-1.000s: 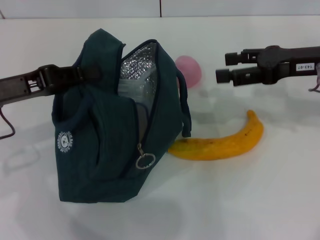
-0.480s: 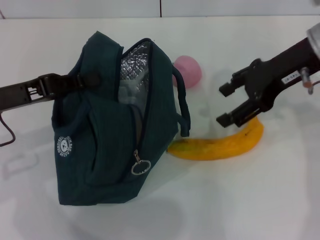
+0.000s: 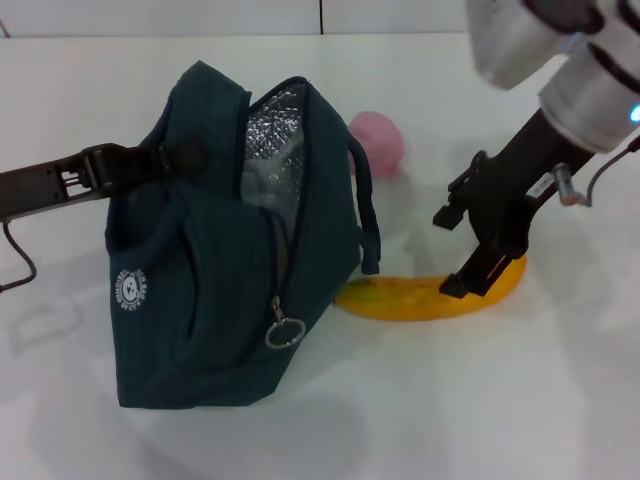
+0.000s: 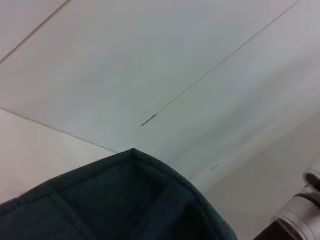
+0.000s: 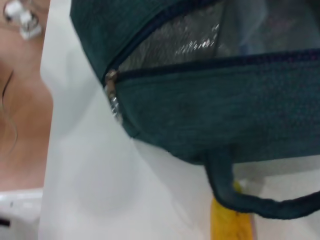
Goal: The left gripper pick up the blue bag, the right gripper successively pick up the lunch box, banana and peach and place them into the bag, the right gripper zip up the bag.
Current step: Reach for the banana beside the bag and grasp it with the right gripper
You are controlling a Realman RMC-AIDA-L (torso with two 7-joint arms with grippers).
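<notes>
The blue bag [image 3: 215, 290] stands on the white table with its top unzipped, showing silver lining [image 3: 275, 130]. A pale lunch box [image 3: 260, 187] shows inside the opening. My left gripper [image 3: 172, 158] is shut on the bag's upper left edge and holds it up. The banana [image 3: 410, 298] lies to the right of the bag's base. The pink peach [image 3: 380, 140] sits behind the bag. My right gripper [image 3: 452, 254] is open and tilted down over the banana's right half, its lower fingertip at the fruit. The right wrist view shows the bag [image 5: 225, 100], its zipper pull [image 5: 114, 102] and the banana [image 5: 227, 222].
A dark carry strap [image 3: 368, 215] hangs off the bag's right side, over the banana's left end. The zipper ring [image 3: 285, 332] dangles at the bag's front. The white table [image 3: 450, 410] stretches in front of and to the right of the banana.
My right gripper has come down from level with the peach to the banana, tilting its fingers downward. The bag has barely shifted in the left gripper's hold.
</notes>
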